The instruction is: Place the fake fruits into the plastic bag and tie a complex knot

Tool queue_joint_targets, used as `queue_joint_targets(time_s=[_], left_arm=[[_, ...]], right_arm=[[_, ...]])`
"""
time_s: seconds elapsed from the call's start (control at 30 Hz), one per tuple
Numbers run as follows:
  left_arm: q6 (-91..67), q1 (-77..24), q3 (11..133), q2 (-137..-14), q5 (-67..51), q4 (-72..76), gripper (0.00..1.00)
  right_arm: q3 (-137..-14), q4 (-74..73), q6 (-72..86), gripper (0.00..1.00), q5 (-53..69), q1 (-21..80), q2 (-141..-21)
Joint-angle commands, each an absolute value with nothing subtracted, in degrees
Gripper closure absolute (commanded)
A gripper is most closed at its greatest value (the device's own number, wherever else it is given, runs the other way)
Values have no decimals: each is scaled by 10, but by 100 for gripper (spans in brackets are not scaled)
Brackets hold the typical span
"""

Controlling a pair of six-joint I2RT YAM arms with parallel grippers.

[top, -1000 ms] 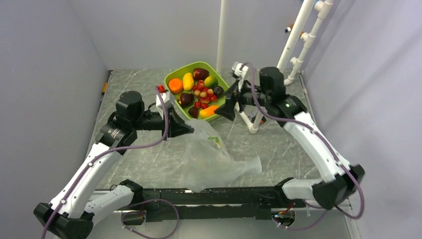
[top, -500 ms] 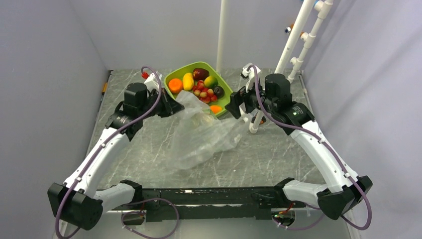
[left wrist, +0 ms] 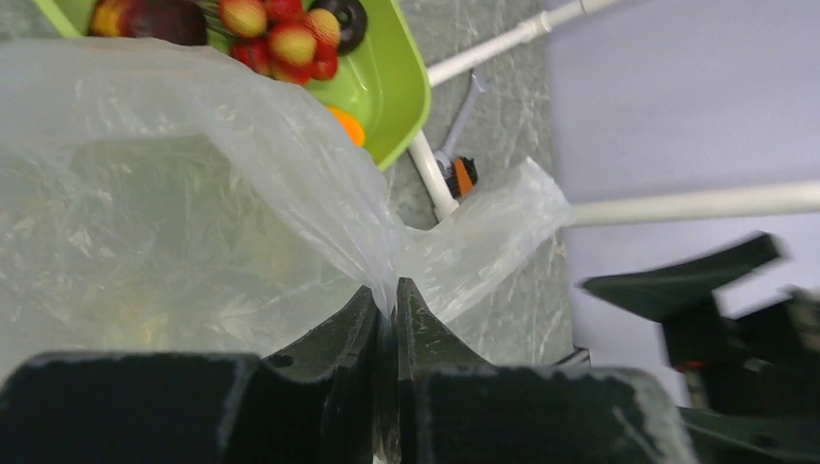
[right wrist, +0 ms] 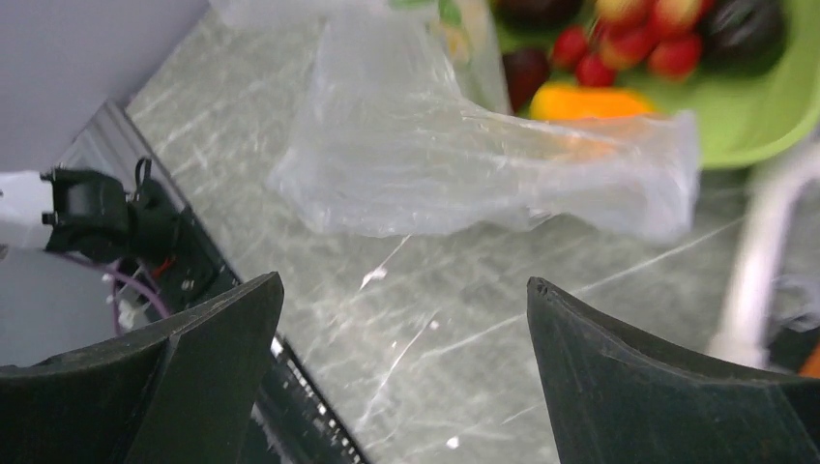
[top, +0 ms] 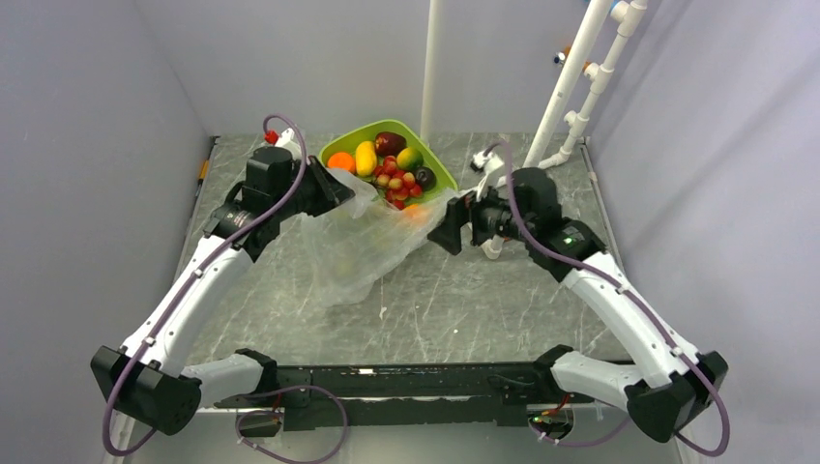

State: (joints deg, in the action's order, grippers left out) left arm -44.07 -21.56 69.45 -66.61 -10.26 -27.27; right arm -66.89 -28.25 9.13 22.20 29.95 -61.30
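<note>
My left end effector is pinched nearly closed on a fold of the plastic bag. The bag sprawls across the worktop at centre frame, its upper edge draped over the green tray. Some fruits sit in that tray at upper centre. My right end effector gapes wide, holding nothing, just right of the bag.

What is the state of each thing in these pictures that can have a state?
green tray, upright, holding fruits.
fake fruits, some in the green tray, some inside the plastic bag.
plastic bag, untied, slack, one end over the green tray's near edge.
left gripper, shut on the plastic bag.
right gripper, wide open, empty.
</note>
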Motion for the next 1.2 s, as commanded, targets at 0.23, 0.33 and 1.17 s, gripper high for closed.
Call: queue_joint_targets(time_s=[0.23,0.33,1.17], left_arm=[[-480,-232,713,-680,-113,-251,81],[-478,-223,723,-689,-123,-254,77],[625,87,698,-797,-647,-513,1]], right_arm=[[-624,-124,225,0,137,378,-777],[-649,-117,239,6,92,385,-834],[-634,-197,-163,100,372,301,-806]])
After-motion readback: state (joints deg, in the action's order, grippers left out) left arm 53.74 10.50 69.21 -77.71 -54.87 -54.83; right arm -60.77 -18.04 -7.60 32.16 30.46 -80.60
